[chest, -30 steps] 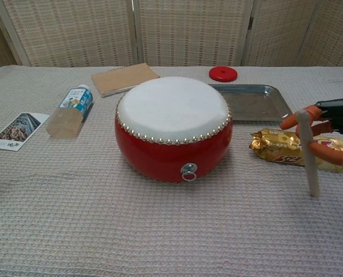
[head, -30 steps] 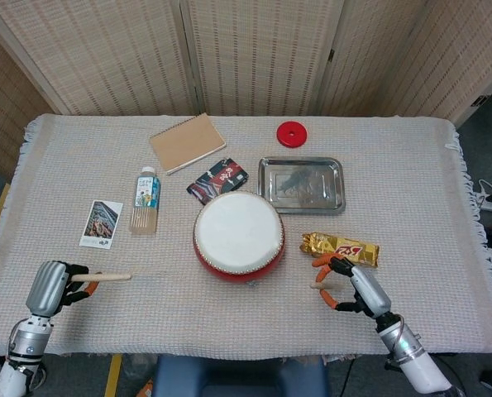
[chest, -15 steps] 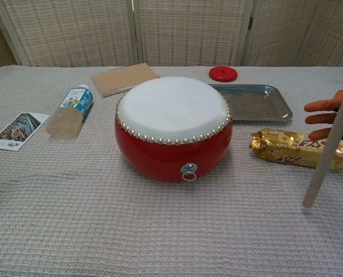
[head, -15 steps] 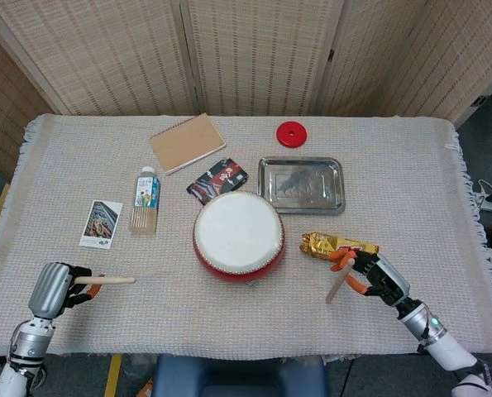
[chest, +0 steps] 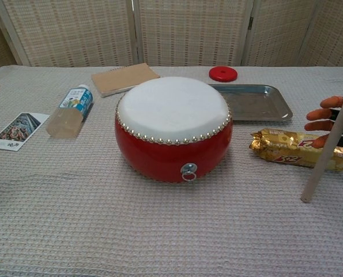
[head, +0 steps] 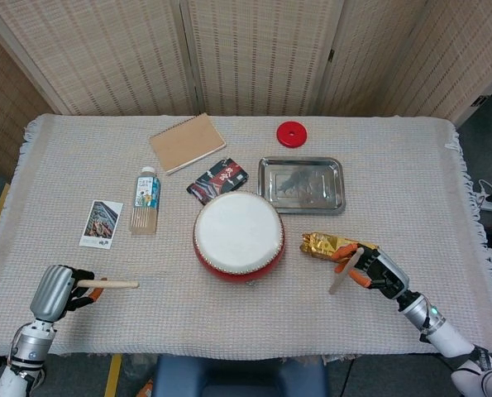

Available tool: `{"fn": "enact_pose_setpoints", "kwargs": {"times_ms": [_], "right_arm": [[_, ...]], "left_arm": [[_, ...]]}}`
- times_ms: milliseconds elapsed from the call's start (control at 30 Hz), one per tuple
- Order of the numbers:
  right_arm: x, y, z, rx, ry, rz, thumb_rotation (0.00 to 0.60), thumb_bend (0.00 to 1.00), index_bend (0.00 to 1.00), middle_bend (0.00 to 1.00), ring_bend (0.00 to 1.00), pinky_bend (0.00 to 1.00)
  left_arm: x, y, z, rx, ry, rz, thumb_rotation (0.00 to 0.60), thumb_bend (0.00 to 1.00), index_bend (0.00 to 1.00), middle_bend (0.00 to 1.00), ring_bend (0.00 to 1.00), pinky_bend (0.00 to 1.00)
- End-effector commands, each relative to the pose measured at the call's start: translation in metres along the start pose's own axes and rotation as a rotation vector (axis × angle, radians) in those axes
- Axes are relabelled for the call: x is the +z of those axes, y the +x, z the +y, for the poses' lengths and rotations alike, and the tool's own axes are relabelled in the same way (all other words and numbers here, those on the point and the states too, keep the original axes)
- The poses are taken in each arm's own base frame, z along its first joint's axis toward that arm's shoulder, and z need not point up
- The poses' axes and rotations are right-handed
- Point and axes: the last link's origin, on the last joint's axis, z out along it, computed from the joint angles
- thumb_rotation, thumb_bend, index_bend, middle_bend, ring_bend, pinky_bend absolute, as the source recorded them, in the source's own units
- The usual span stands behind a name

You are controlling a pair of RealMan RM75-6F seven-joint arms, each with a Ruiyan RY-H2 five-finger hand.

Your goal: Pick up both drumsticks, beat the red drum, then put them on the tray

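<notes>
Moved, head view: right hand (head: 376, 270) has drifted slightly toward 2 o'clock, its grip closed on right drumstick (head: 345, 272), tip angled toward 7 o'clock, ready to strike. Left hand (head: 54, 291) clasps left drumstick (head: 111, 284), now pulled slightly nearer. Red drum (head: 238, 235) sits centre; tray (head: 301, 184) at its 1 o'clock.

Chest view: right drumstick (chest: 329, 148) now slanting over a snack bar (chest: 292, 150).

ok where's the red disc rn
In the head view the red disc lies at the table's far side, just behind the metal tray, right of the notebook.
</notes>
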Motion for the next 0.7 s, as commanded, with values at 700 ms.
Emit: {"fn": "enact_pose_setpoints", "kwargs": {"times_ms": [700], "right_arm": [[0.016,-0.023,0.039,-0.138,-0.096,-0.047,0.598,0.21,0.71,0.56,0.45,0.52]], "left_arm": [[-0.005,0.003,0.002,0.011,0.002,-0.004,0.6,0.41,1.0,1.0,1.0,1.0]]}}
